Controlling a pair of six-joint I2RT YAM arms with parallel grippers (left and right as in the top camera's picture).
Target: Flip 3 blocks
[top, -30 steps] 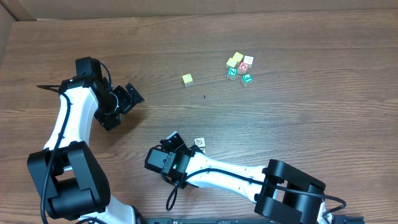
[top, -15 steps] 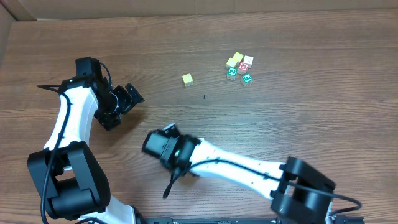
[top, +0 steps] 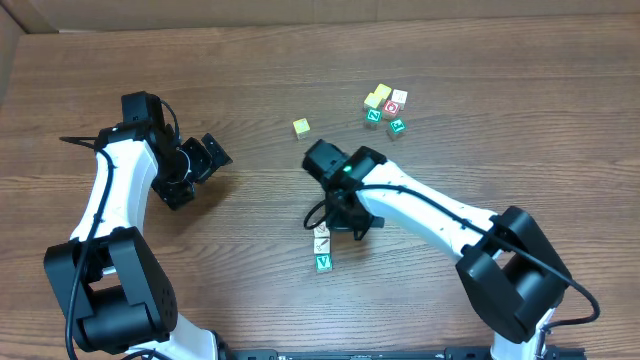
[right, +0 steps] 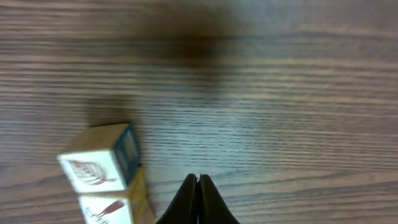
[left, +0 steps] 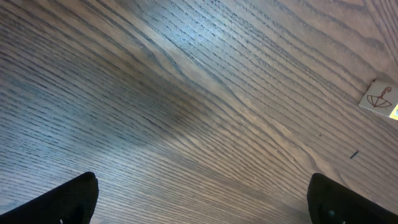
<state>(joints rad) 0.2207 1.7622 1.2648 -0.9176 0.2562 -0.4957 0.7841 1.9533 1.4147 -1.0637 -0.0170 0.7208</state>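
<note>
Three small blocks lie in a short row on the wooden table: a white-faced block [top: 322, 231], a second white-faced block [top: 321, 245] and a teal block with a white V [top: 323, 263]. The right wrist view shows the two white ones: one with a reddish mark [right: 92, 169], one with a brown mark [right: 106, 210]. My right gripper [top: 349, 224] [right: 198, 181] is shut and empty, just right of the row. My left gripper [top: 205, 172] [left: 205, 211] stands wide open over bare wood, far to the left.
A cluster of cubes lies at the back right: two yellow cubes [top: 378, 96], a red-faced cube [top: 391, 107], and white and teal ones. A lone yellow cube [top: 301, 127] sits mid-table. A cube face with an umbrella drawing [left: 377, 98] shows at the left wrist view's right edge.
My right arm has swung from the lower left up and to the right, uncovering the row of three blocks. The left arm has not moved.
</note>
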